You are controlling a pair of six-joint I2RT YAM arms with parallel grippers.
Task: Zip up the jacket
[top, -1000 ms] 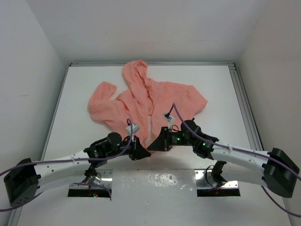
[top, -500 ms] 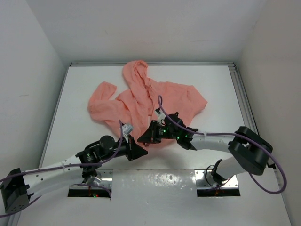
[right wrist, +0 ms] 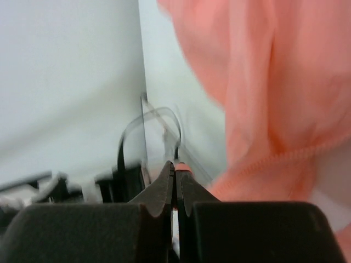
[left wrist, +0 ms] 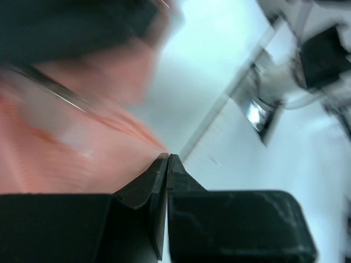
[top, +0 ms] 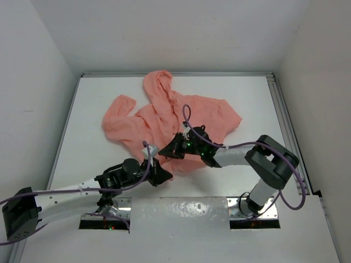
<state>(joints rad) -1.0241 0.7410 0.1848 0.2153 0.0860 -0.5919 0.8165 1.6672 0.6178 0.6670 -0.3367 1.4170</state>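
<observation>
The salmon-pink jacket (top: 181, 112) lies spread on the white table (top: 90, 104), hood toward the back. Its front opening runs down toward the near hem. My left gripper (top: 166, 176) sits at the near hem. In the left wrist view its jaws (left wrist: 168, 156) are closed, and the jacket's (left wrist: 66, 148) corner runs right into the tips. My right gripper (top: 163, 154) is just beyond it, over the lower front. In the right wrist view it (right wrist: 175, 164) is shut with a small pink bit pinched at the tips. The jacket (right wrist: 274, 82) and a stitched edge lie to its right.
Two metal base plates (top: 107, 212) (top: 253, 211) sit at the near edge. A metal rail (top: 285, 120) runs along the table's right side. White walls close in the left, back and right. The two arms cross close together in front of the jacket.
My right gripper has moved left and away from the near edge, over the jacket's lower front, and its arm has folded in. The left gripper has stayed near the hem.
</observation>
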